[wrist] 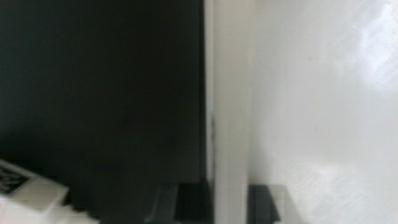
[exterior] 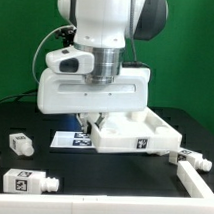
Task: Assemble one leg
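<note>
Tool (exterior: 91, 120) closed on the edge of the slab (exterior: 134, 126), holding it up off the bench; a leg (exterior: 21, 143) lies loose on the bench (exterior: 112, 180), well apart.

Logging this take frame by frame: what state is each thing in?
Large flat white slab with raised corners: held up off the table by the claw, no leg visibly fitted.
Claw: at the slab's edge; shut on it.
Three small white tagged plastic legs: loose, lying on the black table.
Thin white marker board: flat on the table.
</note>
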You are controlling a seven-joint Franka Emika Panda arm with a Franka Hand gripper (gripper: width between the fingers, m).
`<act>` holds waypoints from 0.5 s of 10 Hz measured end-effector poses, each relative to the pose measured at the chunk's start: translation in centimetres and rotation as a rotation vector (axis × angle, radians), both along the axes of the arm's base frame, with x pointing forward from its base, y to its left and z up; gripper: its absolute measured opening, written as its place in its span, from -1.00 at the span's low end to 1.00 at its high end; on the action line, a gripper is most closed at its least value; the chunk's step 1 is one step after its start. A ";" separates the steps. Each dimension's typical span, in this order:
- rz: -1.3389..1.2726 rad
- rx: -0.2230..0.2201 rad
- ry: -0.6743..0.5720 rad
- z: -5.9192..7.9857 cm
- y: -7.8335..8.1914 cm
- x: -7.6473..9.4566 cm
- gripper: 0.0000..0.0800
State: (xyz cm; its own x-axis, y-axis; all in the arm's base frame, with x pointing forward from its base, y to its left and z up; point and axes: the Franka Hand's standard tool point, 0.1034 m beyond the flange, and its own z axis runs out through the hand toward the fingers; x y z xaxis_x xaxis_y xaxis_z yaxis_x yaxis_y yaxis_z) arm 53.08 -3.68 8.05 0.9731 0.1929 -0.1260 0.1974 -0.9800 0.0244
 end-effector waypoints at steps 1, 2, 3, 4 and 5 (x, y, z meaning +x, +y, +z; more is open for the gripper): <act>-0.081 -0.014 0.019 -0.3 0.0 1.2 -0.86; -0.148 -0.015 0.071 -0.6 -0.1 2.1 -0.86; -0.155 -0.010 0.070 -0.7 -0.1 2.8 -0.86; -0.153 -0.010 0.072 -0.8 0.0 2.6 -0.86; -0.153 -0.010 0.074 -0.9 0.0 2.5 -0.86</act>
